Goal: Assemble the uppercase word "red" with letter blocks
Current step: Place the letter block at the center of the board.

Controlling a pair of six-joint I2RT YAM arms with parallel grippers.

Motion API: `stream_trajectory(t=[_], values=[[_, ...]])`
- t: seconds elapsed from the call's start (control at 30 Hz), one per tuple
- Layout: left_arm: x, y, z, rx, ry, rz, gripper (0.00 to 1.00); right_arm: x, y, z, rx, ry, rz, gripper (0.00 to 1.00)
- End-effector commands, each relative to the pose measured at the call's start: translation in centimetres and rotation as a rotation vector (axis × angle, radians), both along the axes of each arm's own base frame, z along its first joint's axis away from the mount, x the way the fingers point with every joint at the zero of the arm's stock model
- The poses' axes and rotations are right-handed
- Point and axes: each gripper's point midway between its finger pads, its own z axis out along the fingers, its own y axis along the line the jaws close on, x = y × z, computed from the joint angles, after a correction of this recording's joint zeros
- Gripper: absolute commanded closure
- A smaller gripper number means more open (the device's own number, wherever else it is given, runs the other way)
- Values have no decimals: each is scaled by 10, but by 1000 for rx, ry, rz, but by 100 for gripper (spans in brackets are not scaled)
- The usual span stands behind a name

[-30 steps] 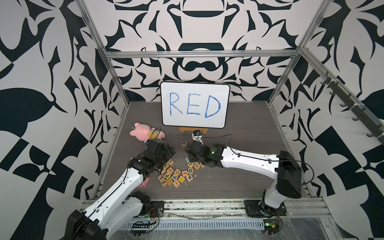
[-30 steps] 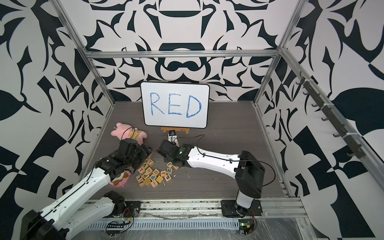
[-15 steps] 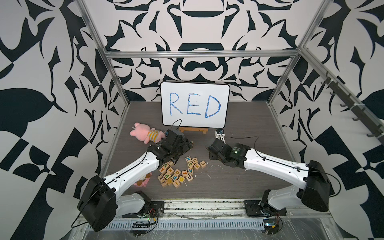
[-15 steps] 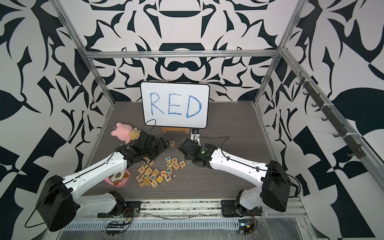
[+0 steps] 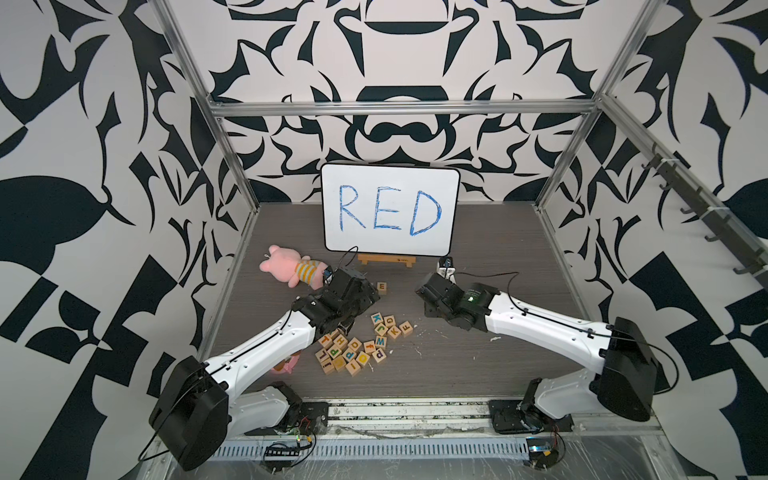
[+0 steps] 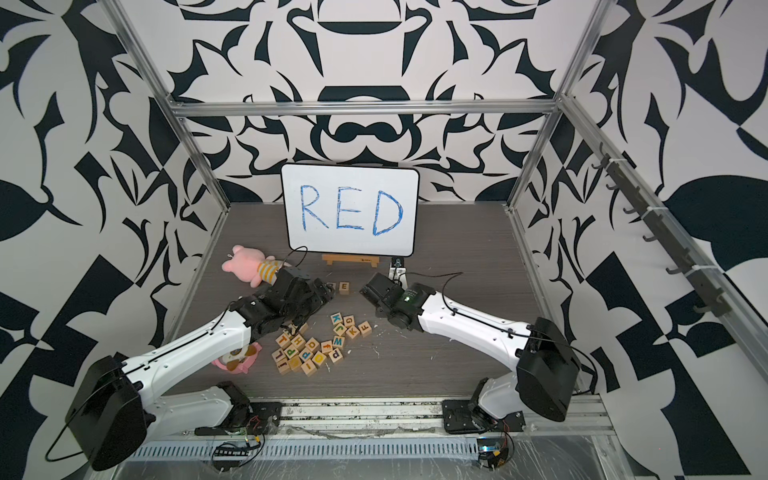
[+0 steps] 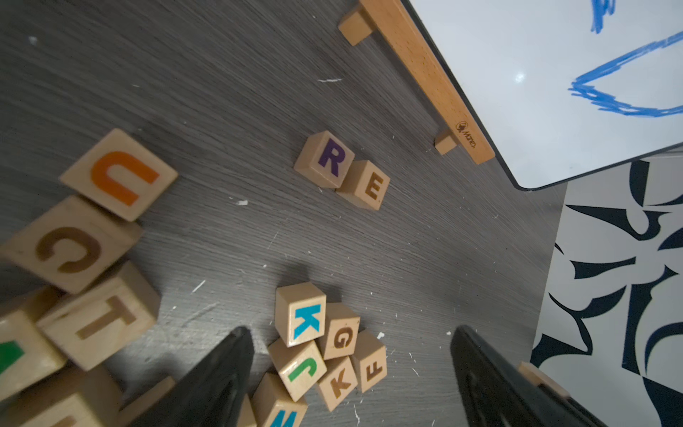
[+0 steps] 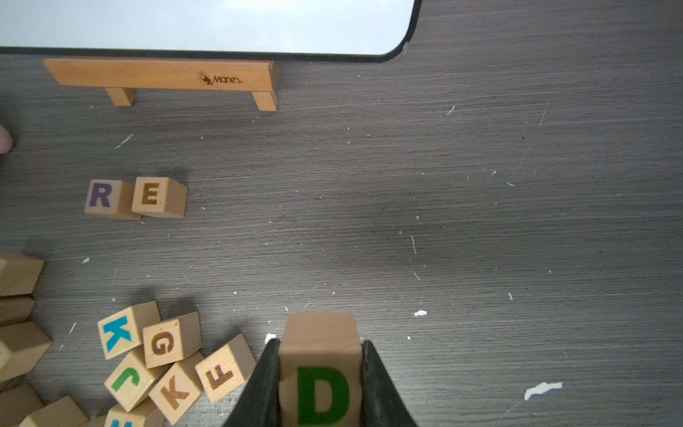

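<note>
The right gripper (image 8: 320, 345) was clamped on the green D block (image 8: 321, 392). The purple R block (image 8: 101, 197) and E block (image 8: 157, 196) sat touching, well ahead of its fingers. The left gripper (image 7: 349, 340) was empty, its fingers apart, with the K block (image 7: 301, 314) just beyond its fingertips.

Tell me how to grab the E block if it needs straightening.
From above, grip the E block by its faces toward and away from the whiteboard: both stand free, while the R block sits against one side, leaving no gap there.
</note>
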Motion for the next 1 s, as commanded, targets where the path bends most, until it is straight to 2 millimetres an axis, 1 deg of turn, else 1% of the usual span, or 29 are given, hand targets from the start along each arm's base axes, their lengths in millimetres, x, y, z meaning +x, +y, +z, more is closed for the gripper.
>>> stream_trajectory(t=[0.0, 0.13, 0.27, 0.37, 0.57, 0.67, 0.77, 0.97], values=[[-2, 14, -2, 11, -9, 56, 11, 10, 5, 10, 2, -14, 0, 72], [-8, 30, -1, 38, -19, 100, 10, 21, 15, 6, -3, -2, 13, 72], [-16, 56, 2, 75, -48, 167, 8, 36, 26, -4, 1, 12, 4, 72], [-21, 70, 5, 67, -79, 199, 7, 45, 42, -15, 19, 20, 9, 72], [-35, 91, 7, 48, -108, 255, 7, 69, 72, -32, -16, 56, 28, 72], [-40, 97, 8, 47, -114, 255, 7, 77, 90, -42, 1, 80, 46, 72], [-45, 94, 5, 39, -112, 220, 7, 84, 103, -55, 7, 108, 53, 72], [-51, 96, -2, 45, -81, 222, 7, 90, 111, -65, 19, 126, 28, 71]])
